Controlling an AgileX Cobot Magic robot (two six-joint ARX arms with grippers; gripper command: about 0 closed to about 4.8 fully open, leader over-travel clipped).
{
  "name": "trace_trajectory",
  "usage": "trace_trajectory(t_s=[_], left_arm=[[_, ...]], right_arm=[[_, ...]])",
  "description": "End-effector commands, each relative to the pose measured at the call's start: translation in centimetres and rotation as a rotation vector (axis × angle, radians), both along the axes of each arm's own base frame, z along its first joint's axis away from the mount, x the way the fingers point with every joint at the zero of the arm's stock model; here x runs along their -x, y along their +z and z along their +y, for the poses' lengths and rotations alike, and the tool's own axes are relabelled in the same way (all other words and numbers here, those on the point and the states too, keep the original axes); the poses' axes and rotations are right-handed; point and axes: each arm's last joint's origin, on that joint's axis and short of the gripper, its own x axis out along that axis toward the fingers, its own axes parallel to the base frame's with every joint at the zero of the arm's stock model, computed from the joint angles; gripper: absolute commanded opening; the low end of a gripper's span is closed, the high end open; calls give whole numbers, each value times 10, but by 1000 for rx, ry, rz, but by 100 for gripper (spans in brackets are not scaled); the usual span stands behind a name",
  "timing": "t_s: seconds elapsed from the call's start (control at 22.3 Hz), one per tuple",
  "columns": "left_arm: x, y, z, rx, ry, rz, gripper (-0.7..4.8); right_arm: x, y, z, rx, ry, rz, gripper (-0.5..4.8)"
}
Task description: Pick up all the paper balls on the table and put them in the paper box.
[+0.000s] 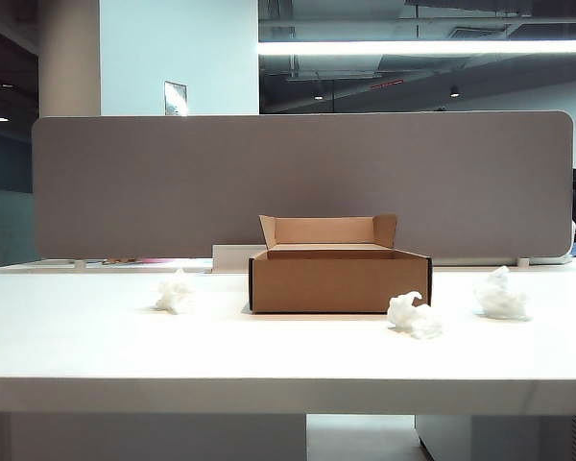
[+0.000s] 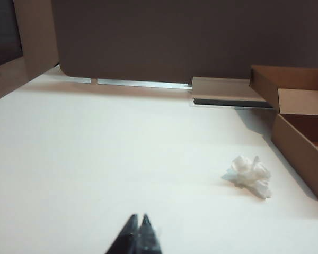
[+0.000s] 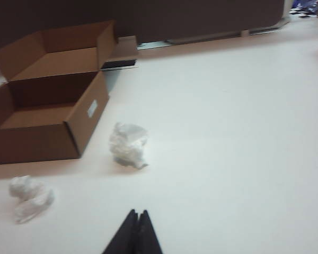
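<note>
Right now we see both grippers pulled back low over the near part of the table (image 1: pixel 288 360), neither one visible in the exterior view. Our left gripper (image 2: pixel 138 218) has its dark fingertips pressed together on nothing, and the nearest paper ball (image 2: pixel 248 176) lies ahead of it and off to one side, well apart, just beside the outer wall of the paper box (image 2: pixel 302 143). Our right gripper (image 3: pixel 137 213) is likewise closed and empty; one paper ball (image 3: pixel 129 144) sits ahead of it near the box's side wall (image 3: pixel 87 116), and another paper ball (image 3: pixel 31 197) lies off to the side, in front of the box's front wall. From the exterior view the paper box (image 1: pixel 339 279) stands mid-table with its flap upright at the back, one ball (image 1: pixel 176 293) to its left, one (image 1: pixel 413 315) at its front right corner, and one (image 1: pixel 500 295) farther right. Behind everything runs the grey divider panel (image 1: pixel 302 182). Bare table lies between each gripper and its closest ball.
</note>
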Motion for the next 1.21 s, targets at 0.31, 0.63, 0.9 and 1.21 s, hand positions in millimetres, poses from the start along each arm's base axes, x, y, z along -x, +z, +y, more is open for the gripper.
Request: trace_trajectory(t_s=[0.31, 0.63, 0.9, 1.21], left_arm=[[0, 4, 0, 1, -13, -24, -6], [0, 4, 0, 29, -16, -24, -6], [0, 4, 0, 28, -16, -24, -6], [0, 3, 0, 29, -17, -19, -6]], right_arm=[[11, 54, 1, -7, 50, -184, -2], [7, 76, 1, -7, 53, -132, -2], [-27, 104, 3, -5, 69, 19, -2], [-97, 116, 6, 77, 135, 245, -2]])
